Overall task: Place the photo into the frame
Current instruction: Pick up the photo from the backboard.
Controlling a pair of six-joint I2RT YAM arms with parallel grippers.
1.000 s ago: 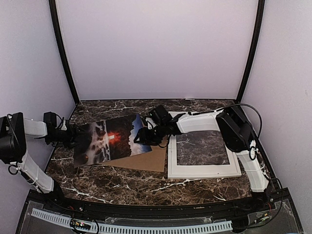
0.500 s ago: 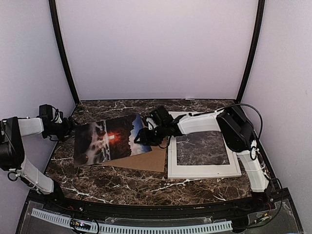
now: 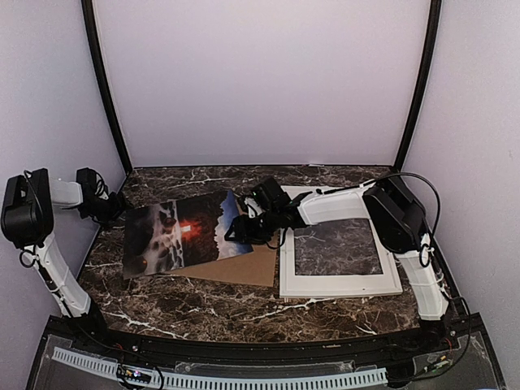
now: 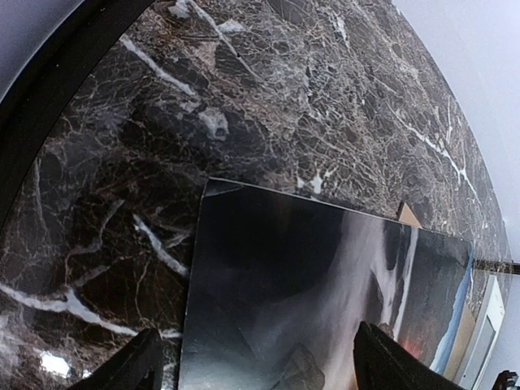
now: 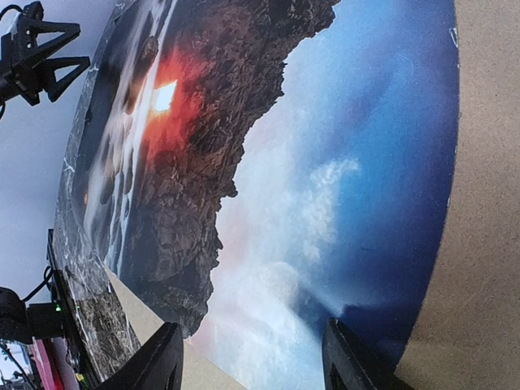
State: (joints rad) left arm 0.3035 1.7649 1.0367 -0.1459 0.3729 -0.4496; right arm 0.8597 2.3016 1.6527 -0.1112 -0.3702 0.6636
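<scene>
One arm is backing away while the other is staying at the print.
The left gripper (image 3: 110, 210), jaws wide and carrying nothing, is pulling back toward the wall, now apart from the glossy rectangular photo (image 3: 183, 231) of a red sun. The photo is lying partly over a plain brown backing board (image 3: 244, 268). The right gripper (image 3: 240, 229) is sitting at its right edge, jaws part-spread, probably taking over. The thin-bordered white rectangular frame (image 3: 341, 286) is waiting alongside, unfilled.
</scene>
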